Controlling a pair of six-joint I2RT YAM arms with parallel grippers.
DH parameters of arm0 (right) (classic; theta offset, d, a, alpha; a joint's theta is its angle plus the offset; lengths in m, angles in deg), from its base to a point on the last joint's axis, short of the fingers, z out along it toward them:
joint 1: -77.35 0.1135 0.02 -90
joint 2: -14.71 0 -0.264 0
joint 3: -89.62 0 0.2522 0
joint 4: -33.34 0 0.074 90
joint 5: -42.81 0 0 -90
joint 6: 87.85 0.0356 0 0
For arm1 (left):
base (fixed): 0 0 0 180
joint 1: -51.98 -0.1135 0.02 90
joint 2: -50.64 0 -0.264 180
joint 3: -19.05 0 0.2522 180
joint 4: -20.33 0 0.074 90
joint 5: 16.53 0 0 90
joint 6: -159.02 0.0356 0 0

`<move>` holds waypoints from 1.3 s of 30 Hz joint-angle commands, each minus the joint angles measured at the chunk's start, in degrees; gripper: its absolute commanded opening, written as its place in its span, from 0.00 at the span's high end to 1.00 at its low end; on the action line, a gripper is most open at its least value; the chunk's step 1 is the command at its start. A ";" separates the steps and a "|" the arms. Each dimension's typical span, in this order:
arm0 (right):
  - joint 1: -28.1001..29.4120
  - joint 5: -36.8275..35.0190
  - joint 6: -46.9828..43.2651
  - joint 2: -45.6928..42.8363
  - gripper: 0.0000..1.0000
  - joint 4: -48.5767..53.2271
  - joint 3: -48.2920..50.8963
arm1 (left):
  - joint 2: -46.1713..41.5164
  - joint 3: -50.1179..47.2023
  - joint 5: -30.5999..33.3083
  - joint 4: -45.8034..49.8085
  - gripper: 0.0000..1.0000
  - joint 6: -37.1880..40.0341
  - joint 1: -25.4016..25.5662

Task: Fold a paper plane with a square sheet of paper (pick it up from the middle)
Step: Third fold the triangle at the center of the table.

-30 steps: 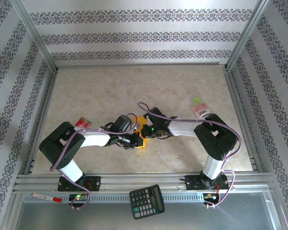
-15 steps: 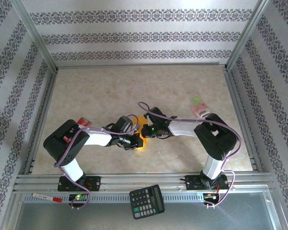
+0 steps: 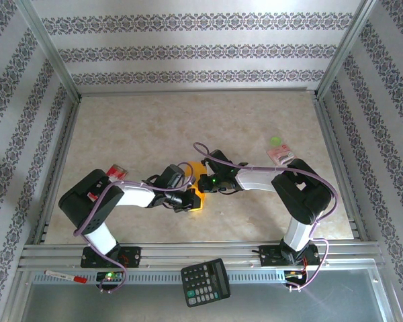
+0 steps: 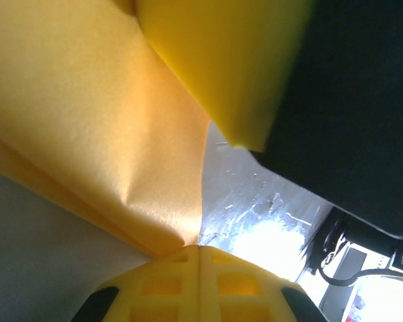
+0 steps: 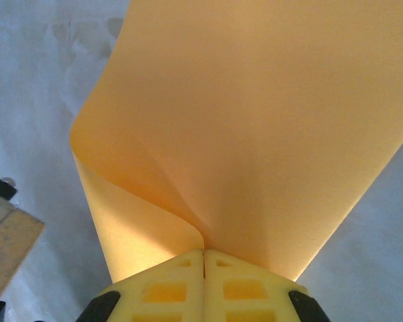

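**Two grips on, no plane yet**

Both my grippers are pinched on the square sheet of paper [image 3: 200, 201], approx mid-table [image 3: 154, 127] in the near half, btw my two arms. Left gripper [image 4: 199, 249]: yellow tips pressed together w/ the orange paper coming straight out of the seam. Right gripper [image 5: 203, 251]: same story, tips closed on the sheet, which fans up and away from them.

Done, as I judge it: the pickup. The sheet is held at two pts and at least partly off the surface; the right wrist view has bare table showing past the curl. On that side the paper bends over in a soft roll, no sharp line. In the left wrist view it looks doubled near my tips, so a first fold-over may be under way, but I can't tell if any crease is pressed flat. A yellower piece hangs overhead there; can't say if it's a flap of the sheet or part of my other gripper.

Left to do: pretty much all the folding. No ctr crease I can confirm, no pointed nose, no wings, nothing like a narrow dart. Early stage imo, first fold at most.

Pink packet [image 3: 281, 156] sits well apart on the right, calculator [image 3: 205, 282] down by my bases, neither in the way
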 commanded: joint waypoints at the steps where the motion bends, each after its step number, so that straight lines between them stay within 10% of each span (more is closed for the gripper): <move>1: -0.75 -4.03 -0.83 2.02 1.00 5.02 2.13 | 2.25 -0.12 -0.74 -1.60 1.00 -0.77 0.99; 39: -0.90 -3.84 -1.49 2.06 1.00 5.01 2.58 | -1.96 2.08 0.31 1.47 0.97 1.82 -5.54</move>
